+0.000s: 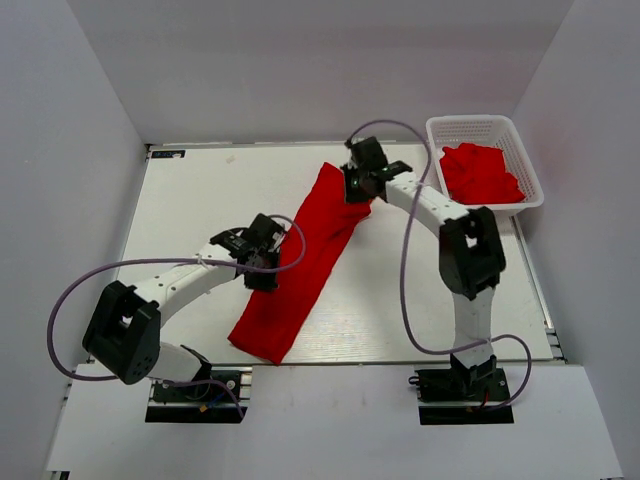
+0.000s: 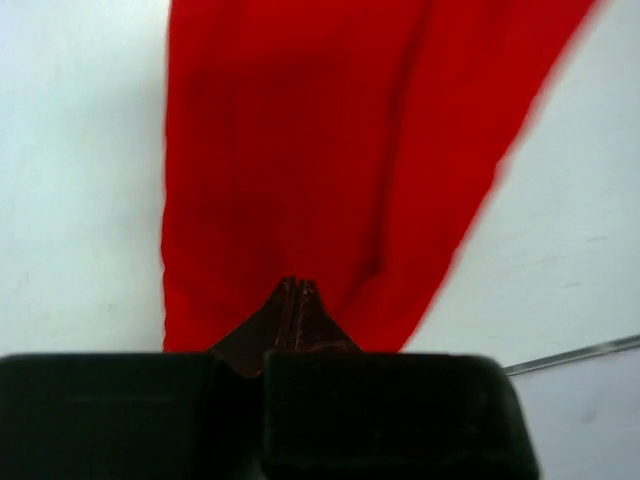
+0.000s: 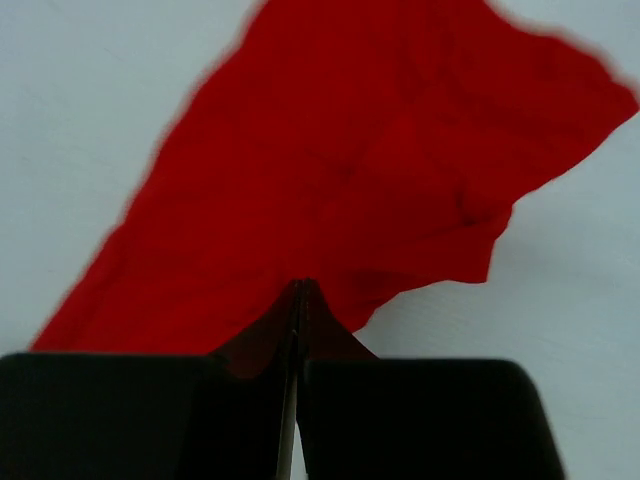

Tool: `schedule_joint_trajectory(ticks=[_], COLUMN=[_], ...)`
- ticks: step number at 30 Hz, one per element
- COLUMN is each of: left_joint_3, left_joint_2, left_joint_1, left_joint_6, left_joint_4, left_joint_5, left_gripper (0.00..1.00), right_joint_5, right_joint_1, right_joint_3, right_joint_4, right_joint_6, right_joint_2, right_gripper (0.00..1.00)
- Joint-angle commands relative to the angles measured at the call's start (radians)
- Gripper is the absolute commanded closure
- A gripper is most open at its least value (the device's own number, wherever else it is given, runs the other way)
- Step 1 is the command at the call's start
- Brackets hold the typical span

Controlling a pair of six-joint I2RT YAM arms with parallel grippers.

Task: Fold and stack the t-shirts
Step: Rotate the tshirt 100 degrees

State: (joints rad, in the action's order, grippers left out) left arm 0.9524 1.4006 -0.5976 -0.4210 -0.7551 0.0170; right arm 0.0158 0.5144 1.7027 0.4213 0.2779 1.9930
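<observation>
Top external view: one t-shirt point(image 1: 305, 265) lies on the white bench point(image 1: 200, 190) as a long, narrow red strip, slanting from the far middle down toward the near left; the left arm point(image 1: 180, 285) reaches in from the left, and the left jaws sit at the strip's left edge about halfway along it; the right arm point(image 1: 440, 210) bends over from the right, and the right jaws sit at the strip's far end, where the cloth bunches a little; in the far right corner stands a white lattice basket point(image 1: 470, 122) with more red t-shirts point(image 1: 480, 175) heaped in it, well apart from the strip; plain pale walls point(image 1: 330, 60) close the bench in on three sides.

Left wrist view: here the grip shows, as it does not from above; the left jaws are pressed fully together, their dark fingertips point(image 2: 270, 320) meeting in a point at the near edge of the t-shirt point(image 2: 300, 150); the cloth runs away as a smooth band with bare bench point(image 2: 80, 200) on either side; whether a fold is nipped between the tips I cannot tell.

Right wrist view: the right jaws are likewise closed tight, fingertips point(image 3: 270, 325) meeting against the near edge of the t-shirt point(image 3: 380, 150); this end is creased and spreads off to the upper right with an uneven outline; pale bench point(image 3: 100, 100) surrounds it; again I cannot tell whether any cloth is caught.
</observation>
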Motion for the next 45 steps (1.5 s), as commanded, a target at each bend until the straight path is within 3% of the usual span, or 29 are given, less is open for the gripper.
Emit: schedule_joint_trajectory(ticks=[1,12,21,33,43,44,45], left_joint_3=[-0.07,-0.231,-0.302,-0.135,-0.119,-0.103,-0.068], left_joint_2=[-0.046,-0.038,0.087,0.247,0.236,0.215,0.2], left_joint_1=[0.001,-0.017,-0.074,-0.234,-0.268,-0.268,-0.268], left_joint_6=[-0.07,-0.116,-0.151,-0.16,-0.179,-0.17,-0.156], left_joint_4=[-0.023,0.092,0.197,0.243,0.243,0.243,0.228], left_joint_5=[0.078,-0.015,-0.124,-0.19,-0.123,-0.105,-0.088], left_gripper=[1.0,1.0,1.0,1.0,1.0,0.98,0.9], right_joint_5=[0.044,0.073,0.059,-0.054,-0.071,-0.088,-0.092], right_joint_1=[0.013,0.019,0.021,0.027,0.019,0.015,0.015], right_joint_3=[-0.02,0.153,0.31,0.538,0.502,0.486,0.482], right_joint_4=[-0.01,0.04,0.085,0.074,0.031,0.027,0.014], right_joint_6=[0.043,0.021,0.001,-0.049,-0.074,-0.077,-0.082], right_joint_2=[0.046,0.253,0.431,0.566,0.505,0.492,0.477], right_gripper=[1.0,1.0,1.0,1.0,1.0,1.0,1.0])
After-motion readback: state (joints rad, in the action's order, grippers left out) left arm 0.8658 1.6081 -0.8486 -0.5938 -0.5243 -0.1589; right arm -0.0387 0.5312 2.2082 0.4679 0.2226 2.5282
